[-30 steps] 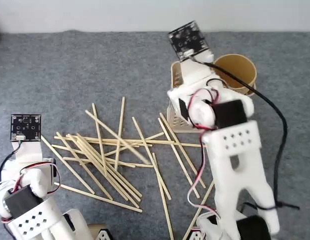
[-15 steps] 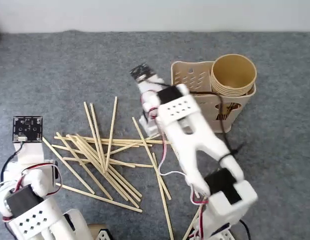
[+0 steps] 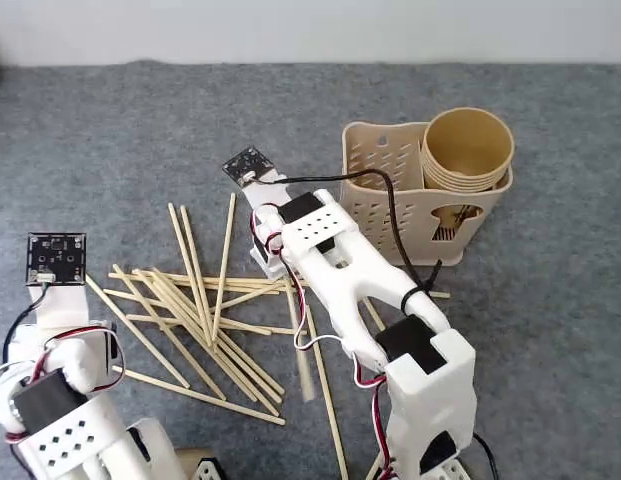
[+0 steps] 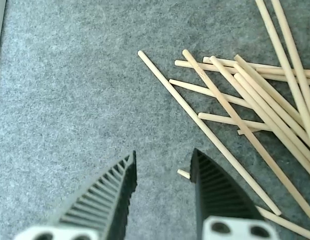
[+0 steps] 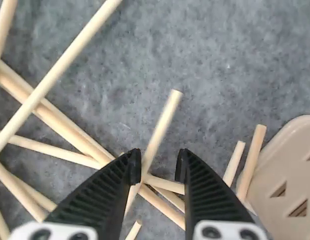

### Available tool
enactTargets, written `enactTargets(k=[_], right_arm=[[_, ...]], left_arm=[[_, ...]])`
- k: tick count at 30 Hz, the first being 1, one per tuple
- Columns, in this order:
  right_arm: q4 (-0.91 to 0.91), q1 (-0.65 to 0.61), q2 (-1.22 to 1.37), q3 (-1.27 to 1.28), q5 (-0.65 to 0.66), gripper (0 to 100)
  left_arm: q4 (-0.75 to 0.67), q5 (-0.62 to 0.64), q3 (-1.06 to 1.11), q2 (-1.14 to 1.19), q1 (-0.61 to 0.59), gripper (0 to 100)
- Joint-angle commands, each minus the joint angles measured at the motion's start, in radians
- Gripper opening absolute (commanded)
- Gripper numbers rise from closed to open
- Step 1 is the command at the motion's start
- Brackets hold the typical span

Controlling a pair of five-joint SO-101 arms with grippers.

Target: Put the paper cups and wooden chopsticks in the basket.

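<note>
The table is covered with a grey carpet (image 3: 110,130), and a pale wall (image 3: 290,30) runs along its far edge. A beige basket (image 3: 385,215) with small holes in its sides stands upright at the far right. A stack of brown paper cups (image 3: 470,150) sits in its right compartment, with the rims above the basket edge.

The wooden chopsticks (image 3: 200,310) are thin, pale sticks. They lie flat on the carpet in a loose crossed pile, left of the basket and in the middle of the table.

The right arm (image 3: 360,290) stretches from the near side toward the middle. The right gripper (image 5: 158,167) is low over the sticks just beside the basket. Its black jaws are a little apart and clamp nothing, and one stick passes under one of them.

The left arm (image 3: 55,380) is at the near left corner. The left gripper (image 4: 163,152) has its jaws spread over bare carpet, near the left end of the pile.

One second ago the right arm was over the basket. It has since swung left and come down to the sticks, and a few sticks in the far part of the pile have shifted. The left arm has hardly moved.
</note>
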Motion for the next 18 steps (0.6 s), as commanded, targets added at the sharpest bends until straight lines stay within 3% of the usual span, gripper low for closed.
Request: enactTargets(k=[1,10,15,18], right_arm=[[-0.01,-0.008,-0.008,-0.051,-0.008,13.6],[0.071,-0.048,-0.004,-0.087,-0.012,13.1],[0.073,-0.045,-0.01,-0.089,-0.006,0.2],[0.099,-0.044,-0.013,-0.1,-0.005,0.9]], left_arm=[[-0.02,-0.006,-0.007,-0.012,0.002,17],[-0.02,-0.006,-0.007,-0.012,0.002,17],[-0.02,-0.006,-0.007,-0.012,0.002,17],[-0.02,-0.006,-0.007,-0.012,0.002,17]])
